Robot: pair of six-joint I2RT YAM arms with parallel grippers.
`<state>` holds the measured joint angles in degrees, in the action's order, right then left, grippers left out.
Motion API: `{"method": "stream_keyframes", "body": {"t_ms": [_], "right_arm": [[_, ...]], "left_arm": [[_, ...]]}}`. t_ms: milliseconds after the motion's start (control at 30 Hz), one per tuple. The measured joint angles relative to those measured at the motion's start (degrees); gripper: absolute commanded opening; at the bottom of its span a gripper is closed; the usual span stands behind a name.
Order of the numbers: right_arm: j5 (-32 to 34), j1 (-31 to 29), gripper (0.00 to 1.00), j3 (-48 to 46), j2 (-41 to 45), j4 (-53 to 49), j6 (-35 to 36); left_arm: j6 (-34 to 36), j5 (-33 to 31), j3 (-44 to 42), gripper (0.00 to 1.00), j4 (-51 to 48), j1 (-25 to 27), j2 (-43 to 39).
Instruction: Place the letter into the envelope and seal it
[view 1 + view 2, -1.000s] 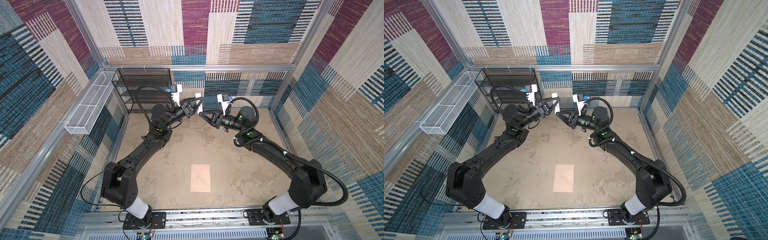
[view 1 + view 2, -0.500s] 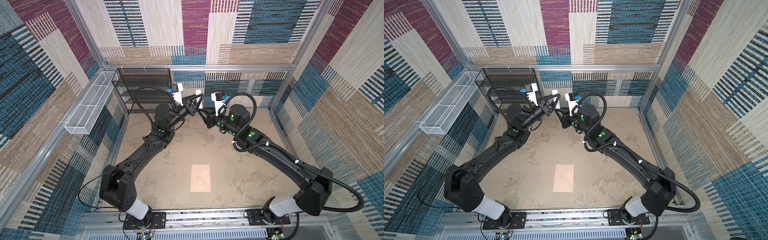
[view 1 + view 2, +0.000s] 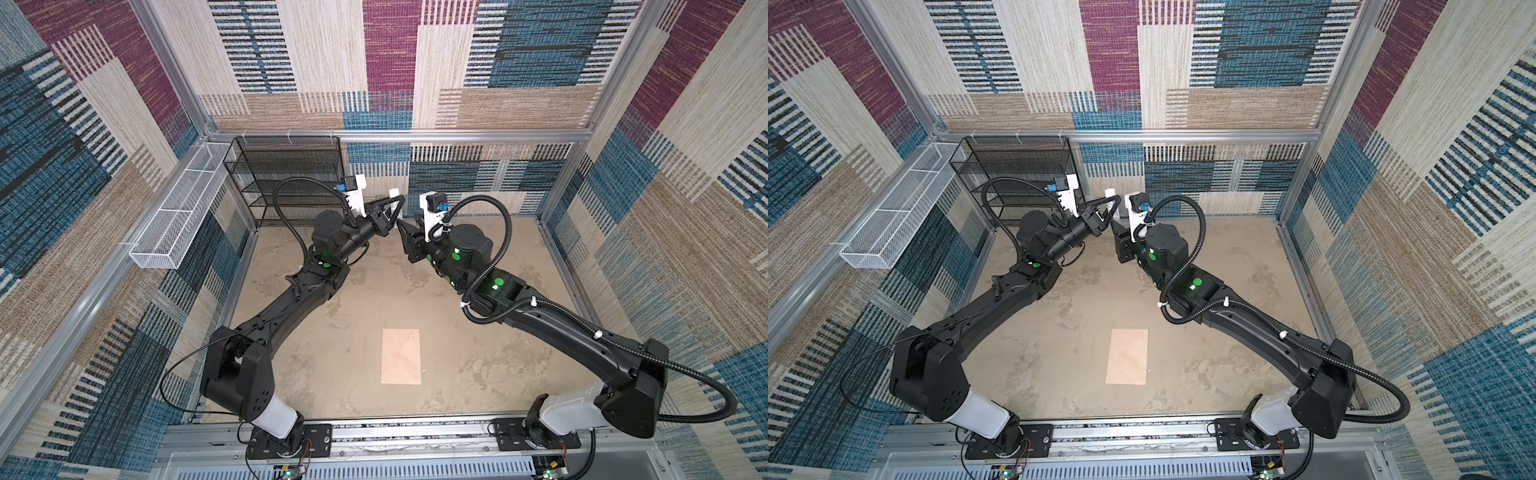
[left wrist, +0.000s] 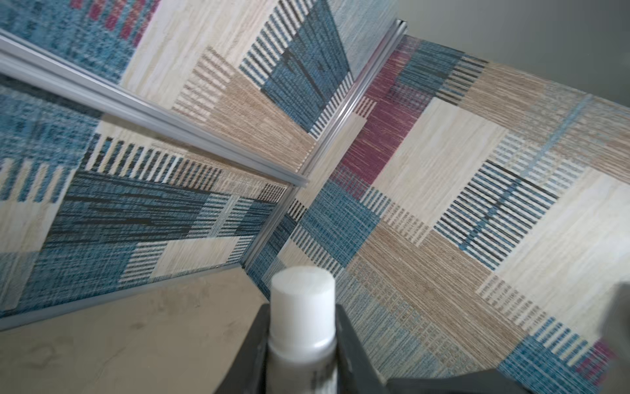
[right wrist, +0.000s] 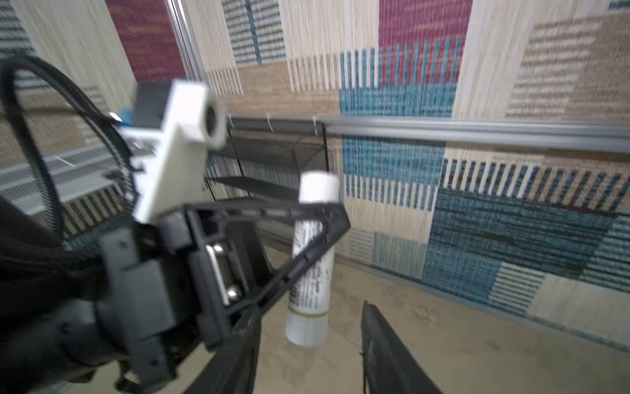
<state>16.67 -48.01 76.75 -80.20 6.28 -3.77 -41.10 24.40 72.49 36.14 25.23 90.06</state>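
Peach-tan envelope is lying flap-down on the worktop, letter not showing, probably inside, and you're clamping the white tube in the left gripper, right gripper hanging open beside it, so sealing is looking unfinished.

The right arm is still reaching in to the middle, with its wrist now turned. The right gripper no longer points sideways. It angles toward the back wall and sits closer to the white tube. Its jaws were pinched to a point a second ago and are now spread, one on each side of the tube's lower end.
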Motion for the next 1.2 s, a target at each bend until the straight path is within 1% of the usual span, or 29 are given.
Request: {"method": "stream_keyframes", "body": {"t_ms": [67,133,200,267,400,500,600,733,867,1033,1100,1200], "right_arm": [[-3.15,1.33,0.57,-3.19,2.40,4.09,-1.31],[-5.35,4.33,0.57,-6.54,4.26,6.99,-3.56],[-9.77,7.85,0.54,-9.94,5.66,8.92,-6.71],[-15.47,10.69,0.54,-12.48,6.23,11.08,-9.97],[-29.79,15.93,0.53,-15.93,4.96,19.06,-18.75],[-39.36,17.51,0.53,-17.03,2.14,26.27,-25.92],[-46.40,18.49,0.54,-17.33,-0.85,33.62,-32.87],[-51.87,18.88,0.54,-16.31,-4.96,41.20,-39.95],[-54.93,18.91,0.54,-14.73,-8.31,46.29,-44.85],[-56.89,18.99,0.52,-13.09,-11.17,50.16,-48.65],[-57.22,19.12,0.49,-12.52,-11.87,50.86,-49.68],[-57.46,19.10,0.48,-12.31,-12.15,51.19,-50.45]], "left_arm": [[-1.09,0.90,-0.17,0.00,-0.83,-1.01,0.00],[-2.43,1.95,0.15,0.00,-0.17,-2.45,-0.04],[-4.13,2.23,0.57,0.00,1.55,-4.61,0.00],[-7.08,3.08,0.90,0.00,4.24,-5.99,0.50],[-14.84,7.98,1.66,0.00,12.76,-6.73,4.00],[-22.27,10.64,1.92,0.00,20.35,-6.84,7.56],[-27.89,12.39,1.97,0.00,25.66,-6.84,9.38],[-30.75,13.90,2.29,0.00,30.08,-6.36,9.35],[-31.85,15.23,2.43,0.00,32.52,-5.55,9.75],[-32.00,16.02,2.73,0.00,32.87,-4.50,10.03],[-32.00,15.50,2.95,0.00,33.35,-4.22,10.12],[-32.02,14.93,3.08,0.00,34.27,-3.89,10.32]]}}
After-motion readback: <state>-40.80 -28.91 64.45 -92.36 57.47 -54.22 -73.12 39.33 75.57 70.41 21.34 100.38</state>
